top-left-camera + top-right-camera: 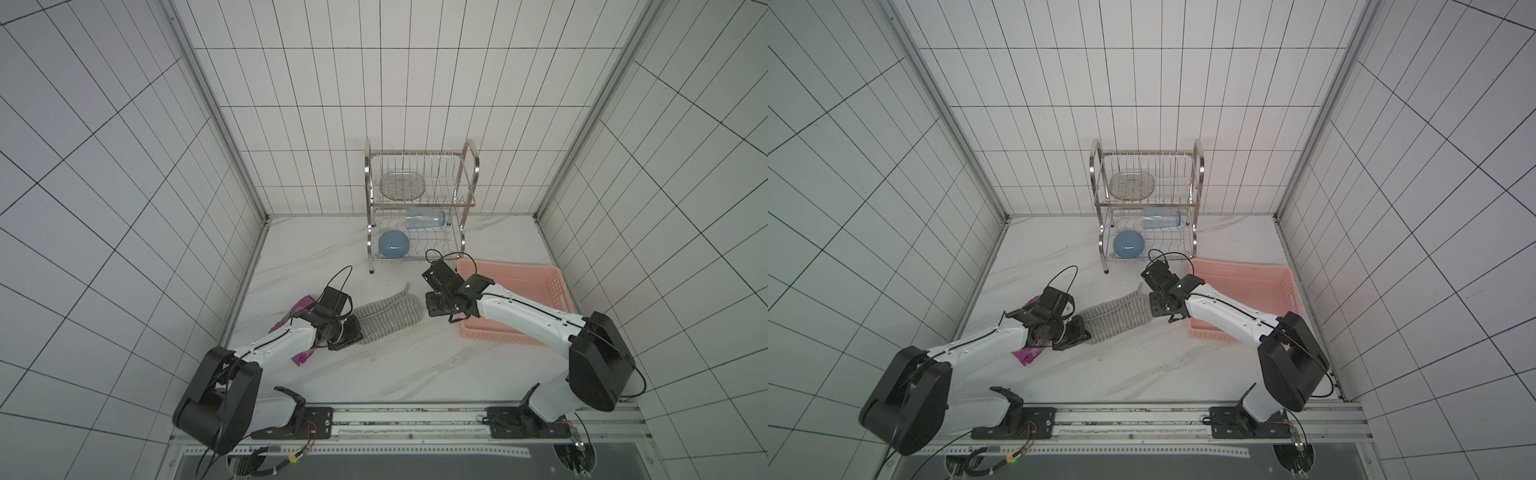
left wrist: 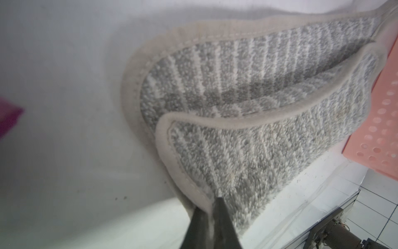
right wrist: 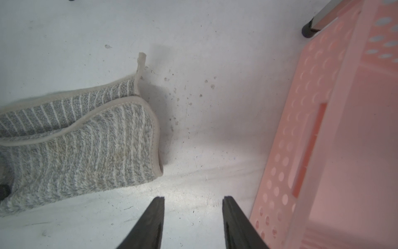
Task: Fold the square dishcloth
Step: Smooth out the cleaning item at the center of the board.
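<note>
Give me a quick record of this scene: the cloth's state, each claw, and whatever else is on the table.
dishcloth: grey with white stripes, folded over itself, edges offset
left claw: shut on the dishcloth's hem
right claw: open, empty, over bare table between dishcloth and pink basket
snack bag: magenta, left of the dishcloth
dish rack: at the back, holds a blue bowl and a clear bottle

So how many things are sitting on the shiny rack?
3: a clear dish on the top shelf, a clear bottle and a blue bowl on the bottom shelf. Another see-through thing might hide among the wires.
</note>
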{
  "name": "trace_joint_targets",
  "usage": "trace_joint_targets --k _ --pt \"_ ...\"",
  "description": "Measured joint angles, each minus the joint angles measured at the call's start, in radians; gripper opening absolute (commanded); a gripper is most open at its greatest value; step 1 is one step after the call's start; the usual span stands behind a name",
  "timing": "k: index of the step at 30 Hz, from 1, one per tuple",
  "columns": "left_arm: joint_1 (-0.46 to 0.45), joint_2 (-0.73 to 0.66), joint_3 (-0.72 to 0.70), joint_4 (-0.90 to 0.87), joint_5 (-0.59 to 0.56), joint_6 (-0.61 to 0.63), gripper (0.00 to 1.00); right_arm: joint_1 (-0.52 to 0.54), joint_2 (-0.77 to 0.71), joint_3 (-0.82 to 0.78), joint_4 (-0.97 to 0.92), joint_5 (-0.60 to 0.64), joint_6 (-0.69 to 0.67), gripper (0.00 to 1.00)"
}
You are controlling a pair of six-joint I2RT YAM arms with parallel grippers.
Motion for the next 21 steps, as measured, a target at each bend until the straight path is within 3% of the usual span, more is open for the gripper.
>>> trace_joint_targets --k 4,8,13,21 --pt "-0.007 -0.074 0.006 -0.061 -0.013 -0.012 0.35 0.001 -0.002 -0.010 0.002 -0.010 0.008 0.46" --pt "-0.006 -0.148 0.119 -0.159 -0.079 0.013 0.47 0.004 -0.002 -0.011 0.005 -0.021 0.010 0.46" --pt "-0.007 -0.146 0.263 -0.161 -0.169 0.108 0.49 0.004 -0.002 -0.010 0.013 -0.029 0.010 0.46" --pt "-0.021 -0.041 0.224 -0.016 -0.211 0.279 0.57 -0.003 -0.002 -0.010 0.016 -0.043 0.013 0.47"
